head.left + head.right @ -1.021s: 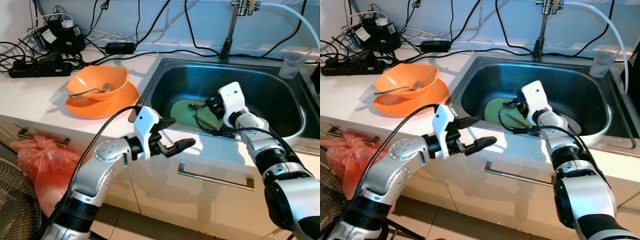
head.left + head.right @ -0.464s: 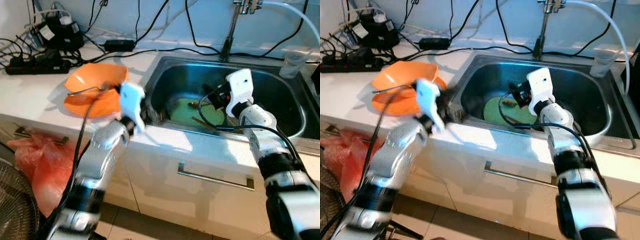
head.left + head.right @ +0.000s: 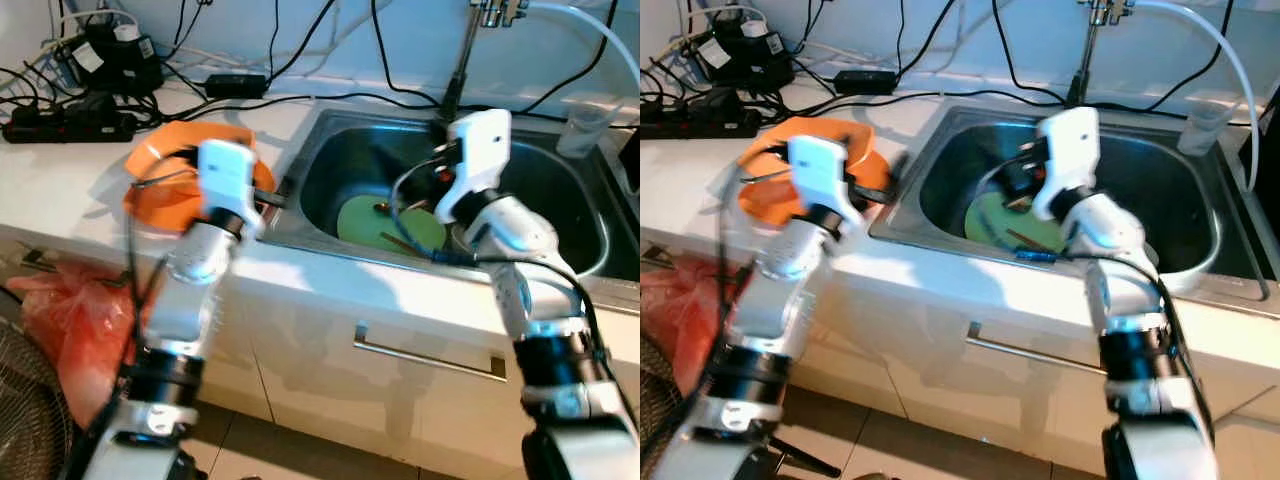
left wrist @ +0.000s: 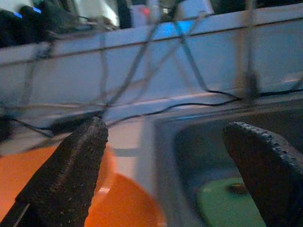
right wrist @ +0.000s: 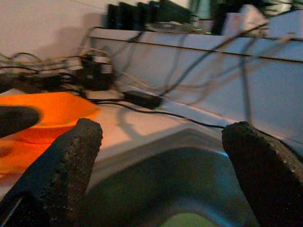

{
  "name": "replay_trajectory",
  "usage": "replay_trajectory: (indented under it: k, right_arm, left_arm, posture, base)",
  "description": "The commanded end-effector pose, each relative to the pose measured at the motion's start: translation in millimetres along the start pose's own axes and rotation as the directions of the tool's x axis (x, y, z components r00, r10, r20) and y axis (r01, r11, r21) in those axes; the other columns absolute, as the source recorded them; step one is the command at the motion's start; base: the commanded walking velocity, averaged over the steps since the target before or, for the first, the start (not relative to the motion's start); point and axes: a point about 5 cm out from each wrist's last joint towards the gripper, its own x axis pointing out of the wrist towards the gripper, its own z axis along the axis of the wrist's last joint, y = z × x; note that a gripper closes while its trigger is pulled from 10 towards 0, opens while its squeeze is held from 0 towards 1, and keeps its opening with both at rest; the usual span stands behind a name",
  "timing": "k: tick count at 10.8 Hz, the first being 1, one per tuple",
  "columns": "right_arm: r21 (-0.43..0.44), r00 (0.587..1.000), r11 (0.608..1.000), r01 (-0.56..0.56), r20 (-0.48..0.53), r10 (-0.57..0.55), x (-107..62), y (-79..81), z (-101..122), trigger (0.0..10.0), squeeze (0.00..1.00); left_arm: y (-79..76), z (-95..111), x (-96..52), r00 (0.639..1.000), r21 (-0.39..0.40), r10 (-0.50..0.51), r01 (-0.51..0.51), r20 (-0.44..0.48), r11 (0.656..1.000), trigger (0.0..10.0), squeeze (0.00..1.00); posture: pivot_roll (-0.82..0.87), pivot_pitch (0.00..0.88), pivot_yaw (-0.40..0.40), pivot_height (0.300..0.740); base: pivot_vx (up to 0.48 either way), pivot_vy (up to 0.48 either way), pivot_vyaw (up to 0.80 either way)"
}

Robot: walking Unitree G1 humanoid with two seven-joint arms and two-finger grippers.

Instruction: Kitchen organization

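While I am watching from the head camera, the left claw (image 4: 165,165) is hovering with its 2 pebbled black fingers (image 4: 71,170) spread wide, empty, over the white tabletop (image 3: 60,180) between the glossy orange bowl (image 3: 160,165) and the steel sink (image 3: 560,190). The bowl is sitting on a matching orange plate (image 3: 760,205), just beside this claw. The right claw (image 5: 161,189) is hanging wide and empty above the sink, over a round green plate (image 3: 392,226) lying flat on the basin floor.
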Motion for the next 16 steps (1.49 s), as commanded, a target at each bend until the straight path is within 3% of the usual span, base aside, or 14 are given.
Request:
replay_trajectory:
  k: [1,2,3,4,7,9,13,16]
  right_arm:
    - [0.027,0.999,0.998,-0.052,0.009,0.052,0.7,11.2,5.3,10.0,0.88]
    - [0.083,0.997,0.994,-0.078,0.018,0.077,0.8,18.9,7.1,10.0,0.67]
    - [0.170,0.994,0.980,-0.106,0.020,0.104,2.1,31.9,9.6,10.0,0.24]
    - [0.216,0.993,0.970,-0.114,0.020,0.112,2.1,38.9,10.0,10.0,0.00]
    - [0.279,0.993,0.955,-0.105,-0.023,0.116,-5.1,51.1,-2.5,10.0,0.00]
    - [0.304,0.994,0.949,-0.087,-0.041,0.104,-11.5,51.5,-8.4,10.0,0.00]
    - [0.246,0.994,0.967,-0.065,-0.066,0.083,-16.3,47.0,-7.9,10.0,0.00]
    - [0.253,0.989,0.966,-0.055,-0.116,0.087,-19.8,38.9,-17.2,10.0,0.00]
  left_arm:
    - [9.8,5.6,2.6,0.999,0.054,0.044,-0.046,0.021,0.998,10.0,0.87]
    - [19.6,4.9,2.0,0.995,0.129,0.099,-0.100,0.016,0.987,10.0,0.00]
    - [41.8,9.1,0.5,0.984,0.218,0.173,-0.175,0.029,0.960,10.0,0.00]
    - [49.9,7.9,-2.1,0.977,0.230,0.211,-0.210,0.023,0.950,10.0,0.00]
    - [78.1,3.7,-10.9,0.940,0.258,0.342,-0.334,0.015,0.907,10.0,0.00]
    - [81.5,5.1,-10.6,0.932,0.268,0.361,-0.355,0.027,0.895,10.0,0.00]
    - [72.9,-15.8,-7.9,0.924,0.191,0.378,-0.362,-0.051,0.912,10.0,0.00]
    - [84.1,-11.7,-9.5,0.878,0.154,0.478,-0.470,-0.017,0.869,10.0,0.00]
  posture:
    - [0.02,0.000,0.022,0.740]
    - [0.04,0.000,0.023,0.740]
    - [0.06,0.000,0.022,0.740]
    - [0.07,0.000,0.023,0.740]
    - [0.06,0.000,0.059,0.740]
    - [0.06,0.000,0.072,0.740]
    - [-0.01,0.000,0.066,0.740]
    - [0.01,0.000,0.024,0.740]
  base:
    - [0.000,0.000,0.00]
    - [0.000,0.000,0.00]
    - [0.000,0.000,0.00]
    - [0.000,0.000,0.00]
    - [0.000,0.000,0.00]
    - [0.000,0.000,0.00]
    - [0.000,0.000,0.00]
    - [0.000,0.000,0.00]
